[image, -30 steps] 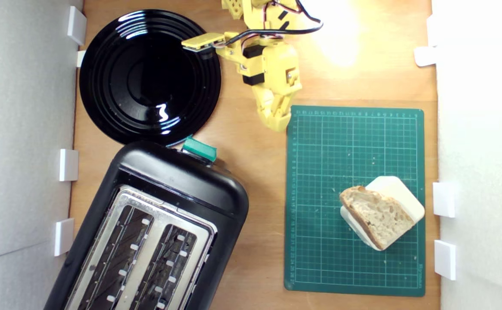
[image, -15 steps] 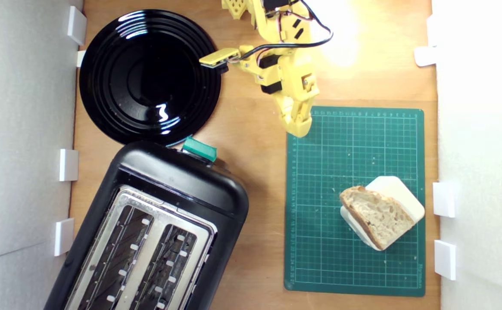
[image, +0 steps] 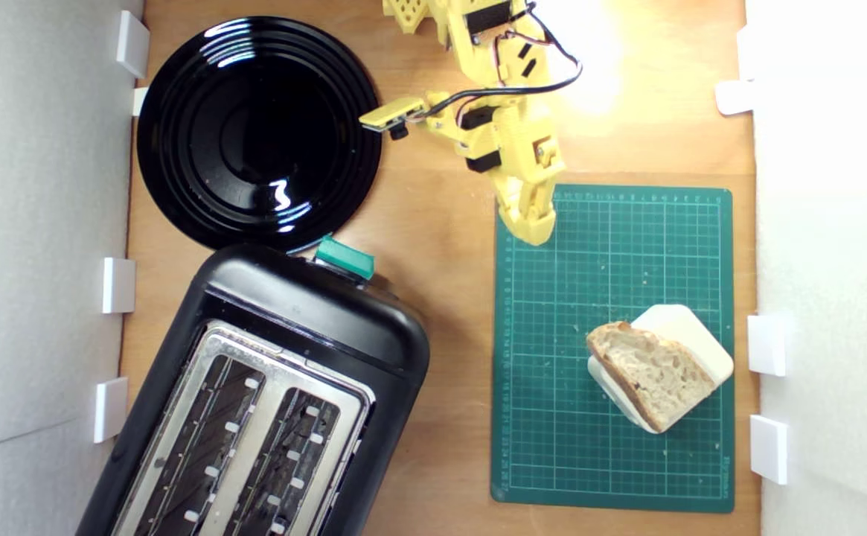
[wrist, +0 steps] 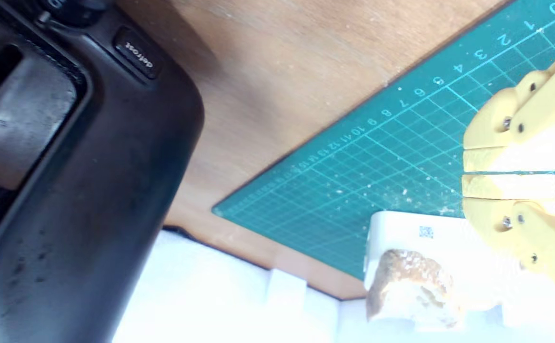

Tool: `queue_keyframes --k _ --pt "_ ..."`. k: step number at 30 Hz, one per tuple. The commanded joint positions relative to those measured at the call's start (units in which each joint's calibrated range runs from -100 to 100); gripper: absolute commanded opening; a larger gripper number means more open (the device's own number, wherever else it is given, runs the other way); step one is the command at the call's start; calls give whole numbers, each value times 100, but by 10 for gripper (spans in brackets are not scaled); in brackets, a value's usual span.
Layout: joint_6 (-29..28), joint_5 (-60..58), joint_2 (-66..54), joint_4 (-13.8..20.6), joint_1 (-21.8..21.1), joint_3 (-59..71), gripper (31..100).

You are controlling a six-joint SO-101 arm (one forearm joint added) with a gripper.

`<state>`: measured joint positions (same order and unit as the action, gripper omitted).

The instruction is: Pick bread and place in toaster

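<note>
The bread [image: 653,376], a wedge slice with holey crumb and darker crust, leans on a cream-white block [image: 690,335] near the green mat's lower right in the exterior view. The wrist view shows the bread [wrist: 408,283] end-on against that block [wrist: 401,233]. The black toaster [image: 269,402] with silver top and teal lever [image: 344,258] fills the exterior view's lower left, both slots bare. My yellow gripper [image: 533,234] hangs over the mat's upper left corner, well short of the bread. In the wrist view the gripper [wrist: 465,173] is shut, its fingertips together with nothing between them.
A round glossy black plate [image: 258,134] lies at the exterior view's upper left. The green cutting mat [image: 612,260] covers the right of the wooden table [image: 448,298]. White walls with white clips [image: 766,344] line both sides. The toaster's side [wrist: 91,190] looms in the wrist view.
The arm has swung toward the exterior view's right and down, carrying the shut gripper from beside the plate onto the mat's upper left corner. Bread and toaster have not moved.
</note>
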<state>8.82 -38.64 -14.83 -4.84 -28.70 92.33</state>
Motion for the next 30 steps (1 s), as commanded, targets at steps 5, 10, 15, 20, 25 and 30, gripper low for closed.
queue_keyframes --k 5,10,15,20,25,30 --pt "-53 -248 1092 58 -88 -1393 351" --pt "-58 -265 1416 267 -88 -1738 516" --pt "-58 -521 1541 1055 -47 -1720 595" --pt "-64 -1178 1824 1037 -31 -1729 642" --pt "-64 -1596 2040 1010 -23 -1729 721" --pt "-64 -1605 2107 1010 -23 -1729 792"
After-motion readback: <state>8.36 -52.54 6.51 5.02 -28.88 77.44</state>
